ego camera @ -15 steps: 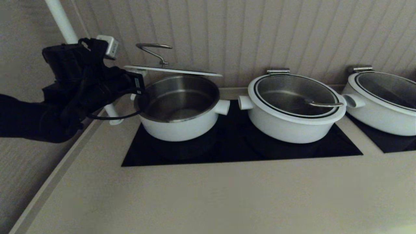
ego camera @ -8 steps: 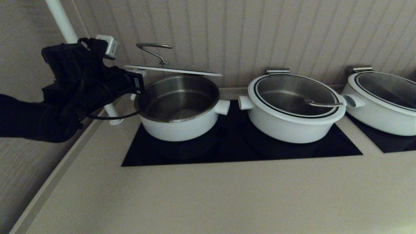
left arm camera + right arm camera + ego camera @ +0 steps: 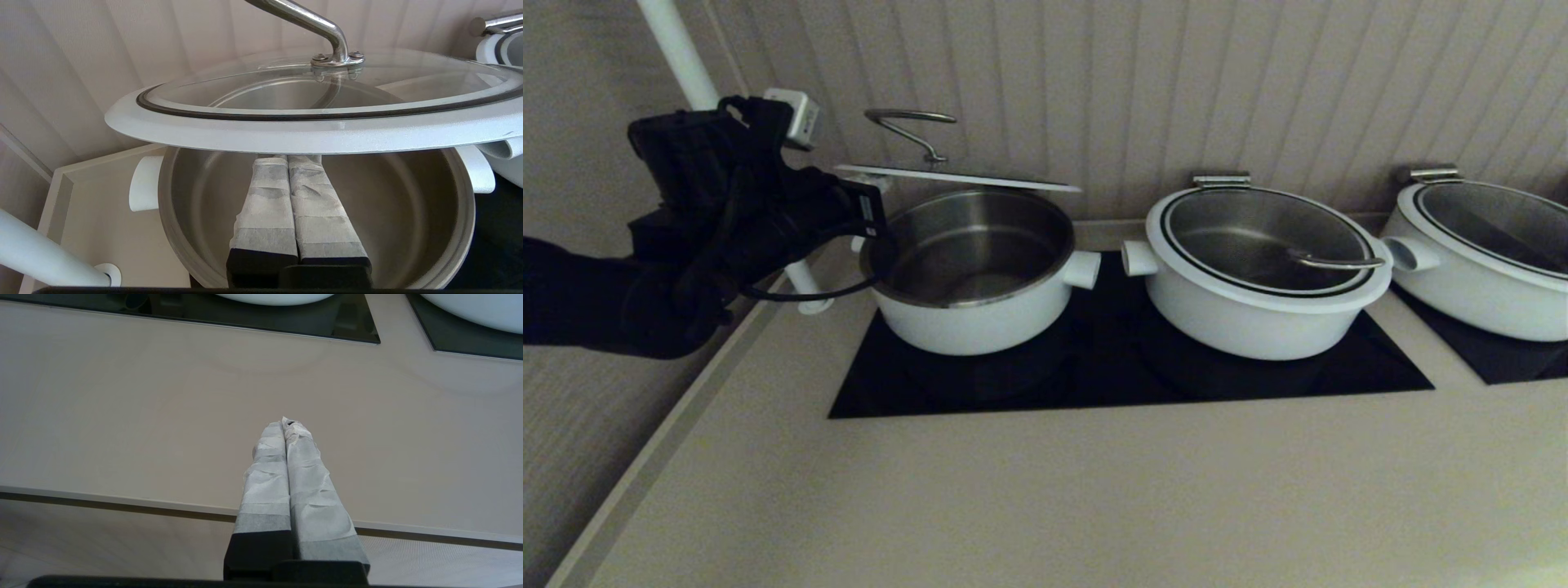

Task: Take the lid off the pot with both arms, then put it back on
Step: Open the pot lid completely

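The pot (image 3: 968,314) stands uncovered at the left of the black cooktop, and its steel inside shows. The lid (image 3: 956,177) hangs tilted up above it, with its wire handle (image 3: 911,124) on top. My left gripper (image 3: 876,200) is at the lid's left edge. In the left wrist view its taped fingers (image 3: 265,204) are pressed together, and the left gripper (image 3: 288,156) has its tips hidden beneath the lid's white rim (image 3: 310,132), over the open pot (image 3: 408,212). My right gripper (image 3: 286,423) is shut and empty above the bare counter near its front edge, out of the head view.
Two other white pots with lids on stand to the right, one in the middle (image 3: 1258,273) and one at the far right (image 3: 1482,257). A white pole (image 3: 678,49) rises behind my left arm. The panelled wall is close behind the pots. The beige counter (image 3: 1054,490) stretches in front.
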You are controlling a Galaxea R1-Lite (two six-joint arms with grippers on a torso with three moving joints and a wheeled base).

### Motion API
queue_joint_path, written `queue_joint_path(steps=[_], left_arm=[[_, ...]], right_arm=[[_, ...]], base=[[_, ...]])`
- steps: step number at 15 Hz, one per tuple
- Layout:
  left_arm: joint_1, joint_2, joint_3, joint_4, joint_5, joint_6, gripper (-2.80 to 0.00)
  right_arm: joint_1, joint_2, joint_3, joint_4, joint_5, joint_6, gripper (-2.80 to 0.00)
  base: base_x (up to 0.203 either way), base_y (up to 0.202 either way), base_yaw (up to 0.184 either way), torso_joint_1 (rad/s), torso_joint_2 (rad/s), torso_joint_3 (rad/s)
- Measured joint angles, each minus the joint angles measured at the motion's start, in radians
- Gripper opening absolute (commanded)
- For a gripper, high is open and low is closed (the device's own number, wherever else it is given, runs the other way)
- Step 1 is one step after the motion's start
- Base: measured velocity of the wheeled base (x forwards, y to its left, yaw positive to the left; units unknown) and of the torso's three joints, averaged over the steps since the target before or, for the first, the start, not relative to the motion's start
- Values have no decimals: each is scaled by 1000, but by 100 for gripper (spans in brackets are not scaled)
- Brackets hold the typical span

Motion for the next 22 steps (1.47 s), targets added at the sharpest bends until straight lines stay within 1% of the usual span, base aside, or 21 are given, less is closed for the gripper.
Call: queue_joint_path(steps=[22], left_arm=[[-1, -10, -1, 1, -1, 2, -280]], right_arm=[[0, -6, 0, 0, 0, 1, -280]], base=[[0, 0, 0, 0, 0, 0]])
